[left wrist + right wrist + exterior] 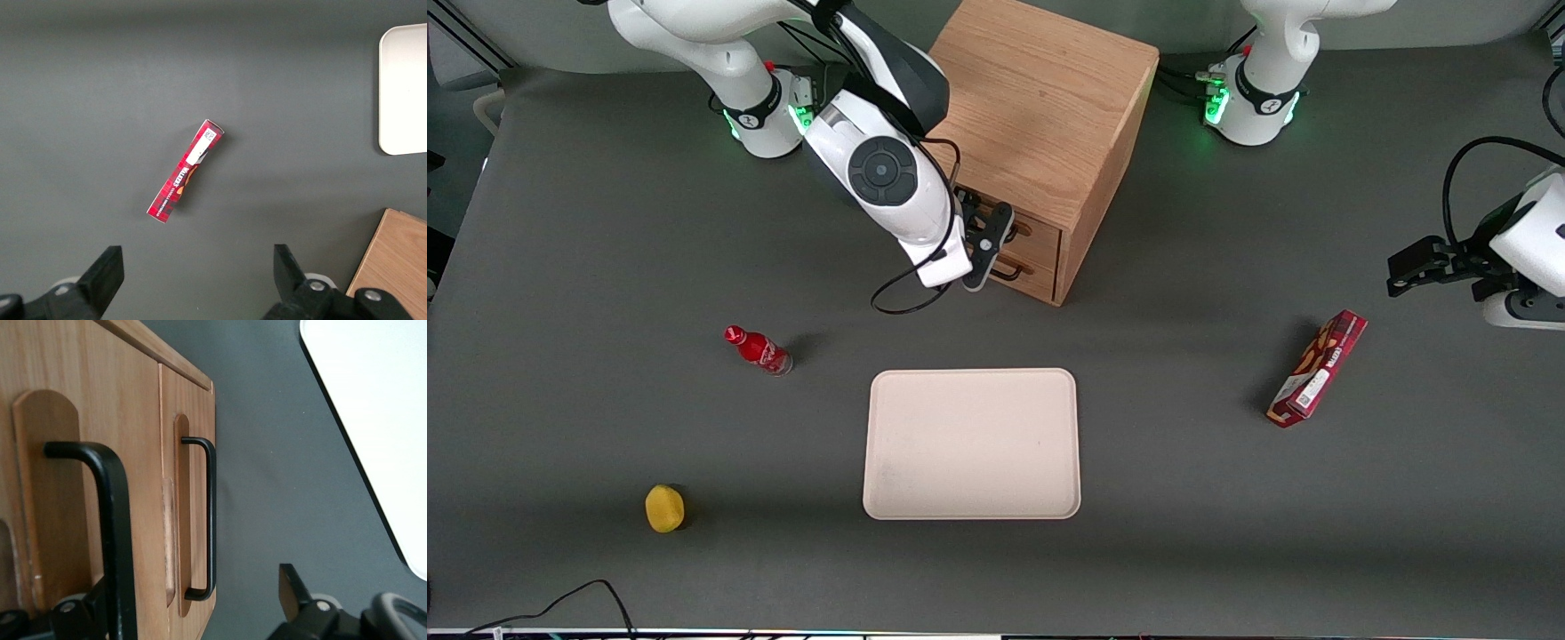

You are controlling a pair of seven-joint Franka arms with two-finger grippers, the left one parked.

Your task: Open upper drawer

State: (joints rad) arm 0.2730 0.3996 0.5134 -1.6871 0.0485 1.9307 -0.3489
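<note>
Dark grey worktop (605, 222), oak cabinet (1040, 116) at far centre. Pincer (989, 238) spread wide astride upper drawer (1040, 233) handle (110, 520), not yet clamped. Next, probably: closing, then pulling straight out.

One oak cabinet (1040, 133) with two drawers, the upper drawer (1039, 233) and a lower drawer (1028, 274), each bearing one black wire handle. One beige tray (972, 444), one small red bottle (759, 350), one yellow lemon-like object (664, 508), one red snack box (1318, 368). One gripper (989, 244) in front of the drawers.
</note>
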